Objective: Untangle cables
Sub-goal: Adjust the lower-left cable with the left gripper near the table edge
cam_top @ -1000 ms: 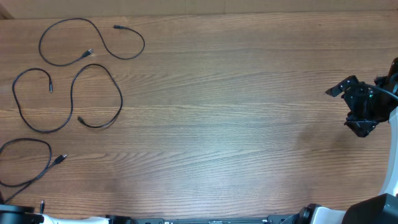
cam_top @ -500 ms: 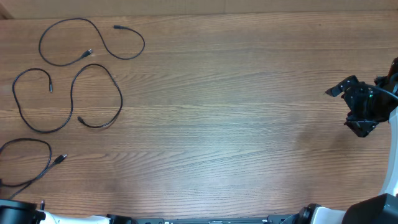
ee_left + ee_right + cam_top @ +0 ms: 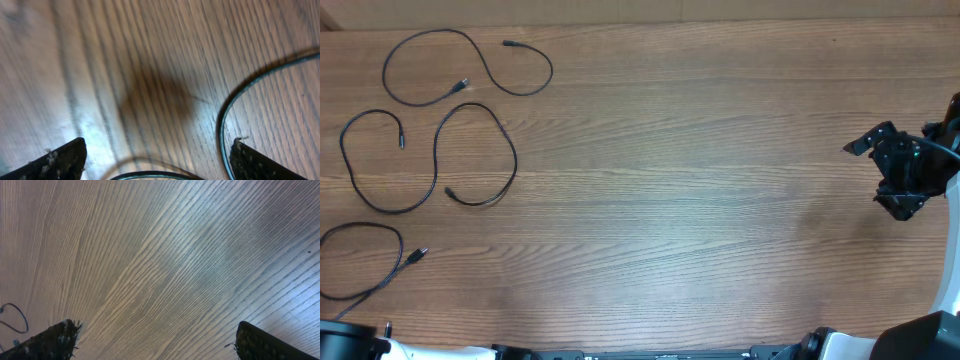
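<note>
Three thin black cables lie apart on the left of the wooden table. The top cable [image 3: 386, 72] forms a loop. The middle cable [image 3: 514, 160] makes two loops. The bottom cable [image 3: 399, 240] has a silver tip and runs off the left edge. My left gripper [image 3: 157, 162] is open, low over the table, with a run of cable [image 3: 222, 117] curving between its fingertips, not gripped. It barely shows at the overhead view's bottom-left corner. My right gripper [image 3: 897, 172] is open and empty at the far right; it also shows in the right wrist view [image 3: 157, 342].
The wooden table [image 3: 700, 180] spans the whole view, its far edge along the top. The right arm's white body [image 3: 950, 290] stands at the right edge. A bit of cable [image 3: 15, 315] shows at the left edge of the right wrist view.
The lower run of the bottom cable has shifted slightly at the bottom-left corner. The right arm has not moved.
</note>
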